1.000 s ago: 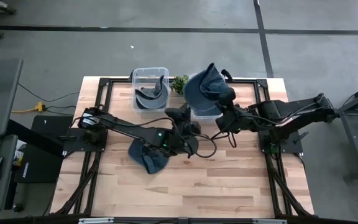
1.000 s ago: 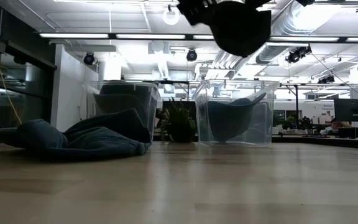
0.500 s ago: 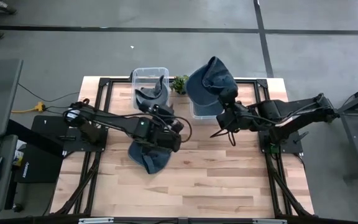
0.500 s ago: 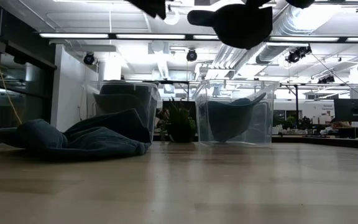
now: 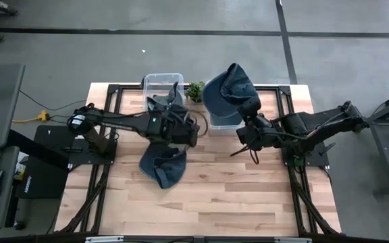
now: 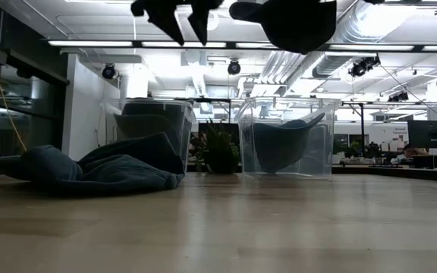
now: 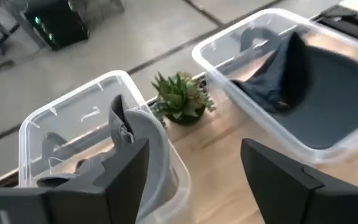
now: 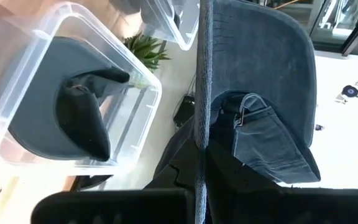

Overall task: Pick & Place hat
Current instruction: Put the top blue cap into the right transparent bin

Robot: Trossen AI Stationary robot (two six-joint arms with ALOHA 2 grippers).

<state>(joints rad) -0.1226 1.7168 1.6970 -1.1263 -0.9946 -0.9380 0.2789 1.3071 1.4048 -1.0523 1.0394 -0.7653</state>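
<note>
Held hat (image 5: 229,94): blue denim cap, soft crown, stiff curved brim, upper centre of the high view, pinched in the closed right gripper (image 5: 248,116) above the right bin (image 5: 211,121).

Bins: two clear rigid plastic tubs, each holding a dark cap; left bin (image 5: 155,82) upper centre-left.

Left gripper (image 5: 193,128): fingers spread, empty, centre frame.

Loose hat (image 5: 162,165): crumpled denim, left of and below centre.

Table (image 5: 208,202): pale wood planks, black frame.

Plant (image 5: 195,90): small, spiky, green.

Floor (image 5: 181,54): grey concrete, dark lines.
</note>
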